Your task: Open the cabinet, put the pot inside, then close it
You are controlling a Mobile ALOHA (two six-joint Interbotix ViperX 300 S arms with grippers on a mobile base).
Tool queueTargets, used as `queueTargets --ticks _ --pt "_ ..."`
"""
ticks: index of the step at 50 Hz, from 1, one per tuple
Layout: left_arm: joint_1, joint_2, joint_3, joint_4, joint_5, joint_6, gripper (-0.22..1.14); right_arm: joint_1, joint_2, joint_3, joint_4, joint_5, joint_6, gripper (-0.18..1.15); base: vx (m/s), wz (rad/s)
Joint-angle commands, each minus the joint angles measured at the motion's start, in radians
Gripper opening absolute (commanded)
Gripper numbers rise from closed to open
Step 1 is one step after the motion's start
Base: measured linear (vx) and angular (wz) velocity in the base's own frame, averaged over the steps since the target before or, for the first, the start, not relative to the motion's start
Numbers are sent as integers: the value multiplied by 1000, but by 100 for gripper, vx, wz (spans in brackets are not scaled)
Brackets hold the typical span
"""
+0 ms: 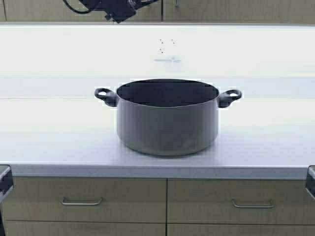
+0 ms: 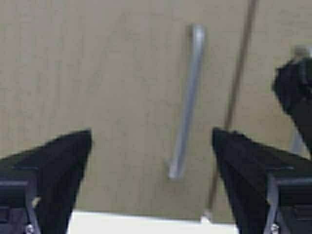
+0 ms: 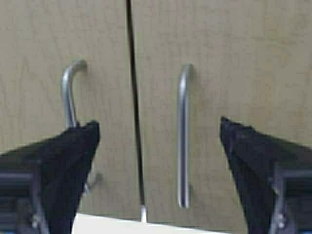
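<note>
White worktop (image 1: 54, 147) carries the stockpot (image 1: 167, 123) near its front edge, cabinet (image 3: 219, 58) doors shut beyond the back edge, both left gripper (image 2: 151, 170) and right gripper (image 3: 156, 161) jaws apart facing the bar handles (image 3: 183, 141); misaligned, they could slip off.

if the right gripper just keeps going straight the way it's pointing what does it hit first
Most likely the vertical silver handle on the cabinet, its right door. The open right gripper faces the closed doors with that handle between its fingers. Depth is hard to judge from the wrist view.
</note>
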Motion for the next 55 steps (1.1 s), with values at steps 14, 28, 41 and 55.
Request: queueTargets --ticks 14,28,41,55 --pt "8 94 -201 0 12 6 101 -14 77 -143 14 2 -5 103 0 0" --pt "18 137 -282 3 95 2 101 -14 98 -173 26 -8 -8 101 1 0" --pt "20 143 -288 18 120 0 81 -14 100 -178 41 -25 -9 40 0 0" --pt "20 133 -273 26 166 -11 -10 -25 92 -172 43 -18 -8 9 0 0"
